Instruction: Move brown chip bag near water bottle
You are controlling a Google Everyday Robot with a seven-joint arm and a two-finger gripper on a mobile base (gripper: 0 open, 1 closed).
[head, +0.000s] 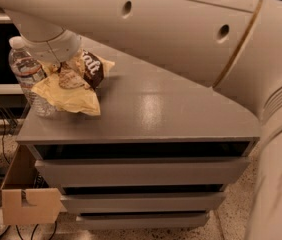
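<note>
**Bag at the bottle: placing step, release or retreat ahead**

You are at the tail of the job, as far as this view lets you judge. The brown chip bag (73, 91) lies on the grey drawer cabinet (161, 114), out toward ten o'clock from the middle of its top. The water bottle (27, 71) stands upright at the bag's nine o'clock. The bag's pale left edge overlaps the bottle's lower half in this view. You cannot tell whether the two touch.

The gripper (65, 70) sits under the big white wrist, right over the upper middle of the bag, with the dark front panel showing at its two o'clock. The wrist hides most of it, so you cannot tell whether it is clamped on the bag or free of it. The bag's lower edge looks to rest on the cabinet top.

The next move is probably the let-go, if that is still to come, then a straight lift. Keep the retreat away from nine o'clock, since a sideways brush there could tip the bottle or drag the crinkly bag off its spot.
</note>
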